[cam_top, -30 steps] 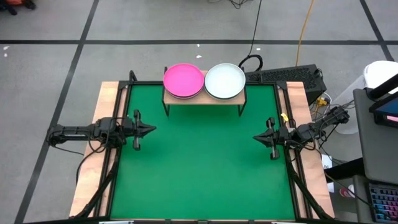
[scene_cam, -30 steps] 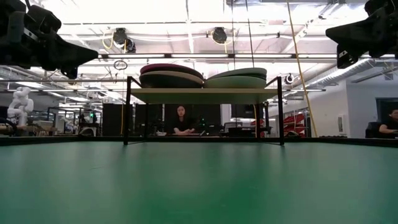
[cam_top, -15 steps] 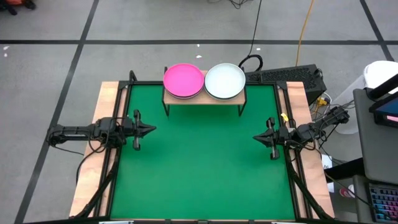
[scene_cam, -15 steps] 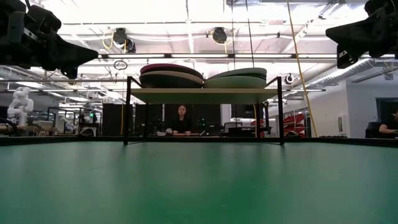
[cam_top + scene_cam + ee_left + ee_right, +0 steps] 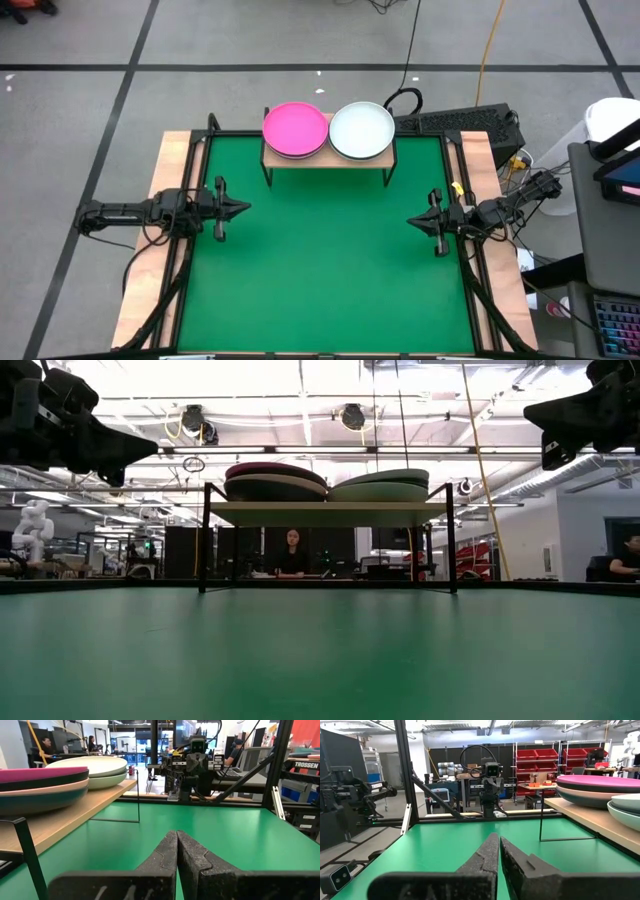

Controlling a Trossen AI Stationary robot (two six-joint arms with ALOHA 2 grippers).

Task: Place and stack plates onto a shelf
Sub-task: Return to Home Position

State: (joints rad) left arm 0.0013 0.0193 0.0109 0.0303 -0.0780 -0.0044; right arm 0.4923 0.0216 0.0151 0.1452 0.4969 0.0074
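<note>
Two stacks of plates rest on the small light-wood shelf (image 5: 328, 158) at the table's far edge. The left stack has a magenta plate (image 5: 295, 128) on top, with pale pink and dark plates (image 5: 275, 484) under it. The right stack has a whitish plate (image 5: 361, 129) on top, above a mint green one (image 5: 380, 488). My left gripper (image 5: 246, 208) hovers shut over the mat's left side, pointing right. My right gripper (image 5: 410, 221) hovers shut over the mat's right side, pointing left. Both are well clear of the shelf and hold nothing.
The green mat (image 5: 325, 270) lies between the grippers, edged by wooden tabletop strips (image 5: 170, 160) and black frame rails. The shelf's thin black legs (image 5: 204, 540) stand on the mat's far part. A keyboard (image 5: 455, 122) and cables lie beyond the far right corner. A person (image 5: 291, 555) sits behind the table.
</note>
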